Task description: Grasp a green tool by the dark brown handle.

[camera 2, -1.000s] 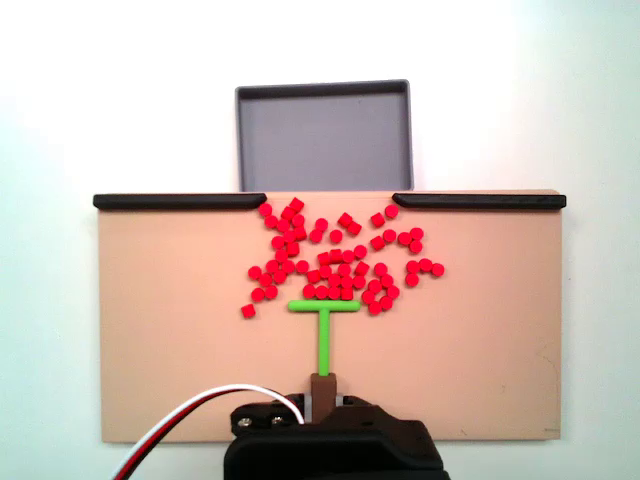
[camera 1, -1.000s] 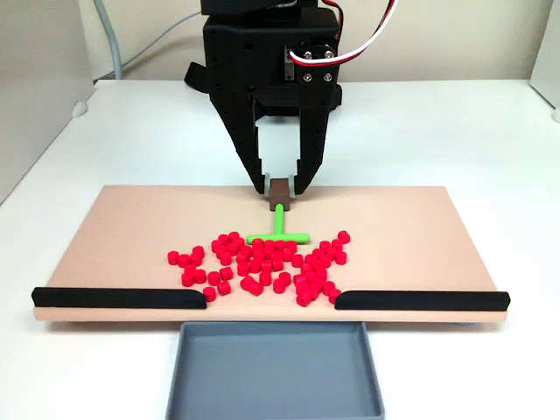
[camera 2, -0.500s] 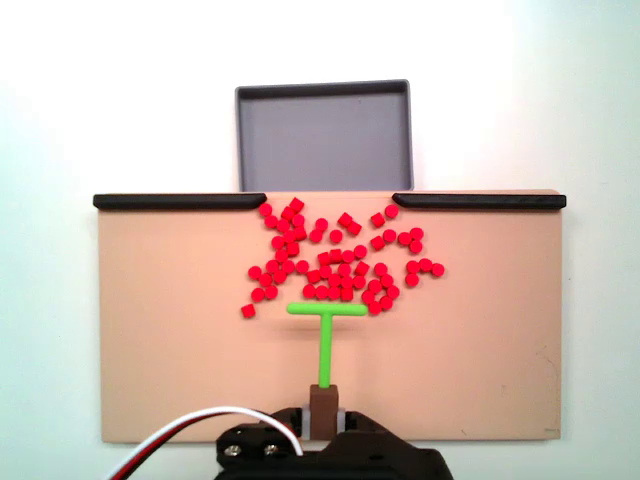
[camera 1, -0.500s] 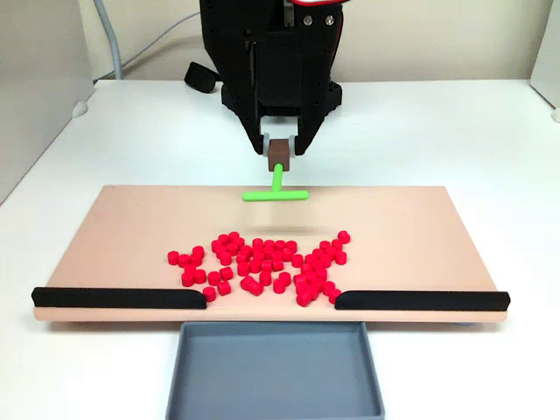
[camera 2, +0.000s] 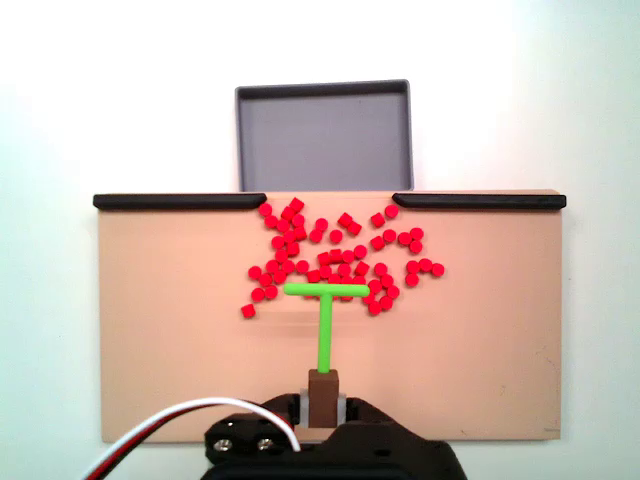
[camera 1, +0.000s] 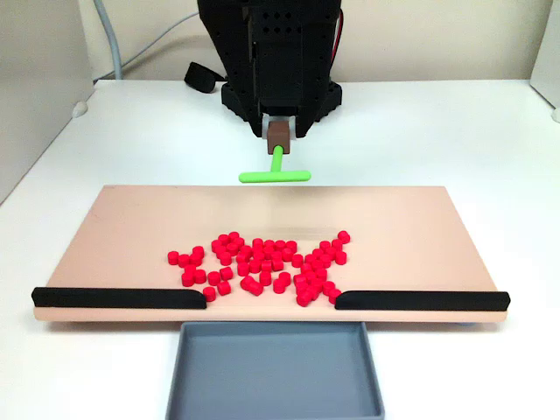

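Now that the green tool [camera 1: 275, 170] has risen clear of the board [camera 1: 420, 227], we judge the grasp made: the claw [camera 1: 279, 133] clenches the dark brown handle [camera 1: 279, 136], crossbar hanging above the middle of the board.

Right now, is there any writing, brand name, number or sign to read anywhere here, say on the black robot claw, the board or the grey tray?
None: no word, number, logo or sign can be read in either fixed view.
gripper: plain black, no marking visible.
green tool and its dark brown handle: unmarked.
board, black bars, red pieces: no print.
grey tray: blank.
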